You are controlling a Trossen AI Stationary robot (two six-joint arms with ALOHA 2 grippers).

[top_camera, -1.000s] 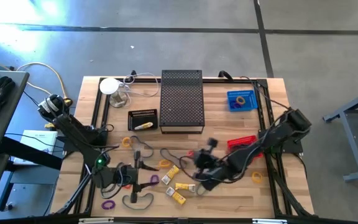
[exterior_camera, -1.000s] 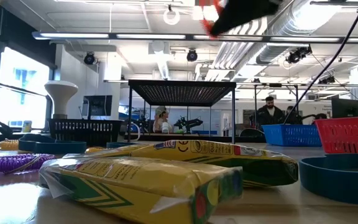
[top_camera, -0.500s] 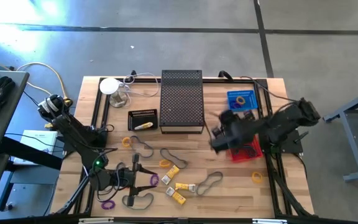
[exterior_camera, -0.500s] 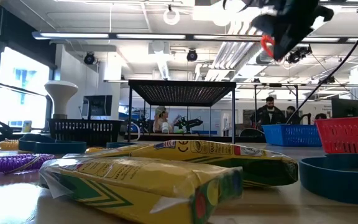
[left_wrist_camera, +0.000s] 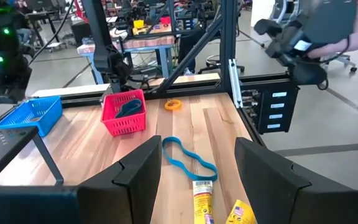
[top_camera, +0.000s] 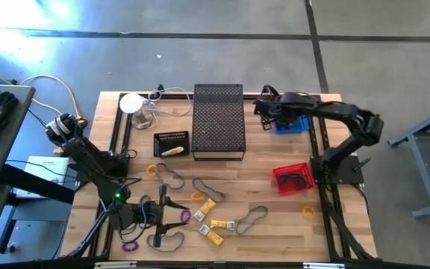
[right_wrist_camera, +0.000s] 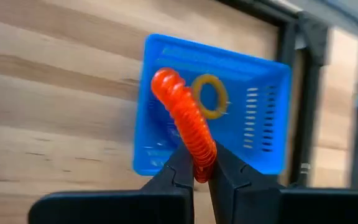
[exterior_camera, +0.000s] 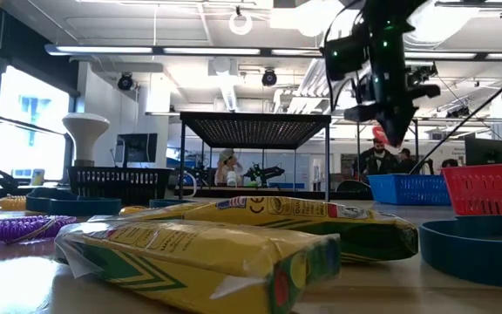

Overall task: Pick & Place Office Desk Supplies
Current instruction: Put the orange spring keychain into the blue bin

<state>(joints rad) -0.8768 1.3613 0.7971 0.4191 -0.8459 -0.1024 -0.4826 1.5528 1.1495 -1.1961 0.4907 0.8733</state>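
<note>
Right gripper is pinched shut on a red coiled band, hanging over the blue basket at the table's 1 o'clock, where a yellow ring already sits. Left gripper waits with fingers spread at 7 o'clock. Plenty's left: dark loops and yellow packets scattered around 6.

Wooden slatted table with a black frame along its edges. Resting directly on it: black perforated stand, blue basket, red basket, black tray, white lamp, large dark band loops, small yellow packs, purple loops, orange loop.
</note>
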